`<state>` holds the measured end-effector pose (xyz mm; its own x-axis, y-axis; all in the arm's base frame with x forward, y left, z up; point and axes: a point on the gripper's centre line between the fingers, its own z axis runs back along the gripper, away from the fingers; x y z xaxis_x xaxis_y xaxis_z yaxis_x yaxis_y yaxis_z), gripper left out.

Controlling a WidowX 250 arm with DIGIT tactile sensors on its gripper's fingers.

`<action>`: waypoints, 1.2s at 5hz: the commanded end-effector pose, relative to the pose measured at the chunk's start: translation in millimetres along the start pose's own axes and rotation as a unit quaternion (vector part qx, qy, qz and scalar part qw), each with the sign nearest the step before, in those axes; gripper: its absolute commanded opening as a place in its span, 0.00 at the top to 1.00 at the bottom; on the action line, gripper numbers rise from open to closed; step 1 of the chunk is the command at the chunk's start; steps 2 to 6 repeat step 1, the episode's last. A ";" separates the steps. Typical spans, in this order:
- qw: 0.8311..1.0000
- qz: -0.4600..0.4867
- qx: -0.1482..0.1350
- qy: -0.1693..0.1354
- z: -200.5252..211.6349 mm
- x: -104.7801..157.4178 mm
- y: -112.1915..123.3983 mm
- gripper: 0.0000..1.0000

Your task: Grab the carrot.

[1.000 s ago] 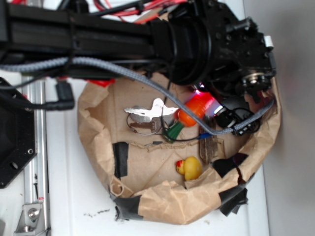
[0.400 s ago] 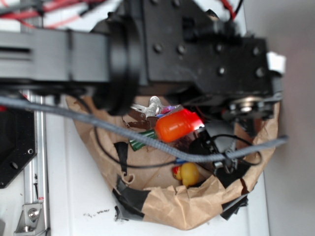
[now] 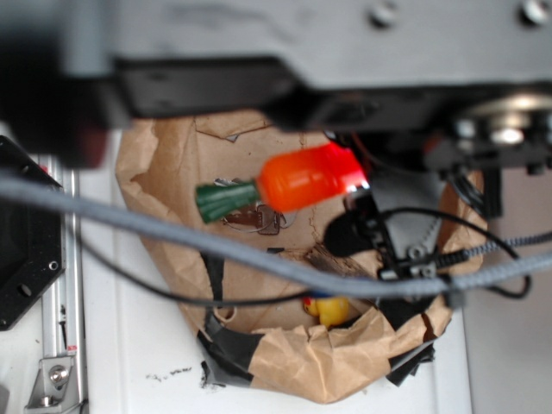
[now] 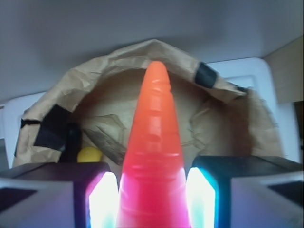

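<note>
The carrot [image 3: 302, 179] is glossy orange with a dark-green end pointing left, and it hangs in the air above the brown paper bowl [image 3: 285, 362]. My gripper [image 3: 358, 191] is shut on its thick right end, under the big blurred black arm that fills the top of the exterior view. In the wrist view the carrot [image 4: 153, 142] stands between the two glowing finger pads [image 4: 103, 199], tapering away from my gripper [image 4: 152, 202] over the paper bowl [image 4: 118, 61].
A yellow rubber duck [image 3: 328, 309] [image 4: 90, 154] lies by the bowl's near wall, beside a small brown wood piece [image 3: 332, 259] [image 4: 107, 142]. Keys [image 3: 259, 220] lie on the bowl floor. A grey cable [image 3: 172, 233] crosses the exterior view. A metal rail [image 3: 60, 285] runs along the left.
The arm has risen toward the camera with the carrot held. The carrot left the bowl floor near the keys and now hangs higher and further left in the picture.
</note>
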<state>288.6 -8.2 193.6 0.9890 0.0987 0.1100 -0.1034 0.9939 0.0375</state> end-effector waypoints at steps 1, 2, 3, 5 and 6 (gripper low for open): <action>0.999 -0.022 -0.010 -0.025 2.4 -13.2 4.7 1.00; 0.999 -0.022 -0.010 -0.025 2.4 -13.2 4.7 1.00; 0.999 -0.022 -0.010 -0.025 2.4 -13.2 4.7 1.00; 0.999 -0.022 -0.010 -0.025 2.4 -13.2 4.7 1.00; 0.999 -0.022 -0.010 -0.025 2.4 -13.2 4.7 1.00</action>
